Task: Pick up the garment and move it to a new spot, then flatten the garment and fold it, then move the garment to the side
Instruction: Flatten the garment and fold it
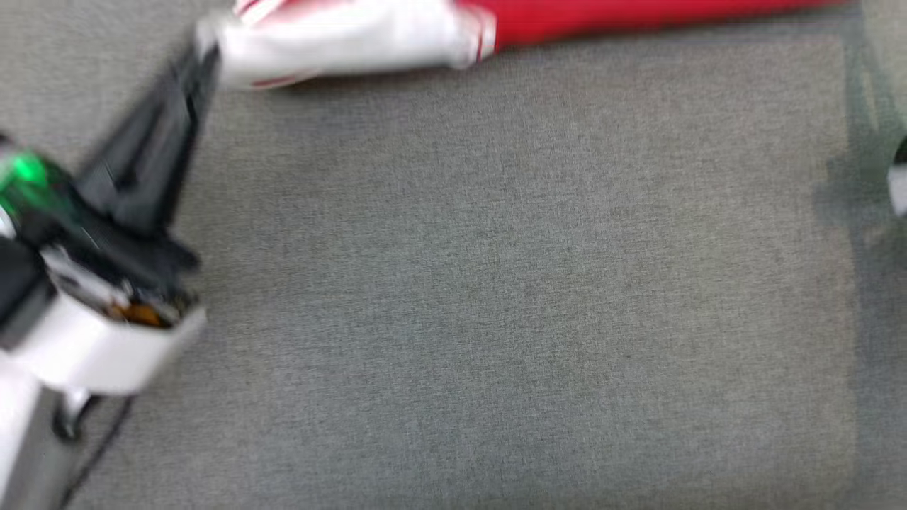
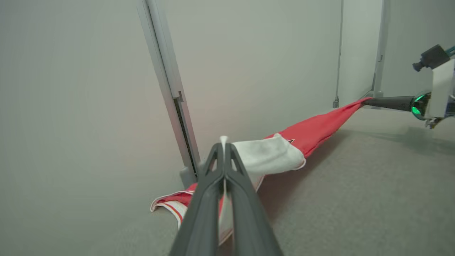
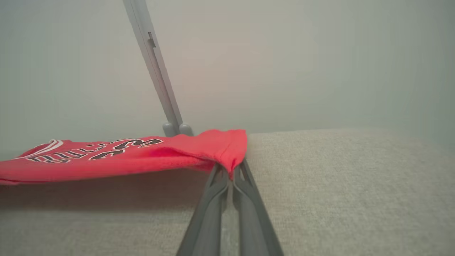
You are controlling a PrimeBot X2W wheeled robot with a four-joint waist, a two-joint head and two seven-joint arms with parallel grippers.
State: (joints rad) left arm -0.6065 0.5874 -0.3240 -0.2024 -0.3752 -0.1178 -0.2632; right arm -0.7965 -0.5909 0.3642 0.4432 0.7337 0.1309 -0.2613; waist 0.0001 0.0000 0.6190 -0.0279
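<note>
Cloth this soft sags: the red garment [image 2: 312, 129] hangs stretched over the grey bench [image 1: 496, 283], left claw [image 2: 224, 145] and right claw [image 3: 231, 170] each pinching an end.

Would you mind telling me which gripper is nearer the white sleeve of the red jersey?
Left. The left gripper is shut on the white sleeve itself; the right gripper pinches the red jersey at its far end.
</note>
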